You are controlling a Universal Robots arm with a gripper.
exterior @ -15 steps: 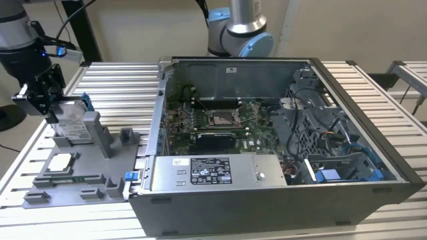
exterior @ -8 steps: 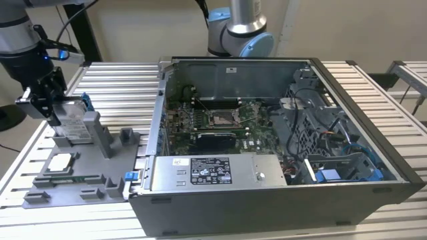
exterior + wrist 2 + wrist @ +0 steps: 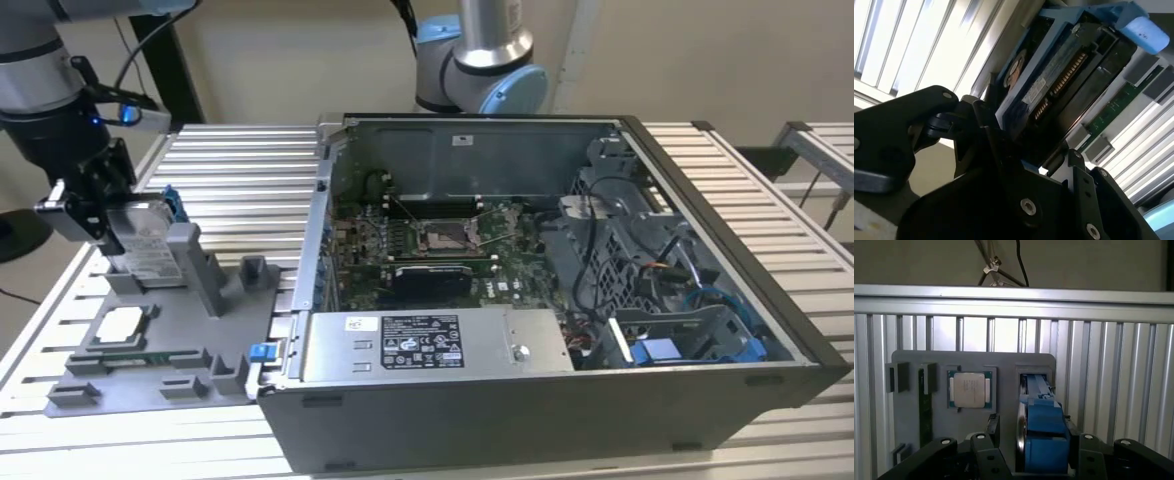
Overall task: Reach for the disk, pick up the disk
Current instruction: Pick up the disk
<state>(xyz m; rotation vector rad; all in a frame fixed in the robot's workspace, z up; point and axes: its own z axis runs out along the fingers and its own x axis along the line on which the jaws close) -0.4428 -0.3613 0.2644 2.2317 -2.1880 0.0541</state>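
The disk (image 3: 1041, 422) stands on edge in a slot of the grey fixture (image 3: 1004, 360), blue frame toward the gripper (image 3: 1032, 424), and sits between its two fingers (image 3: 993, 427). The gripper is spread around it: one finger lies against the frame, and the other shows a gap in the first wrist view. The chip (image 3: 972, 390) lies flat just beside the gripper. The open computer case (image 3: 534, 400) is well apart from it, toward the exterior view's right.
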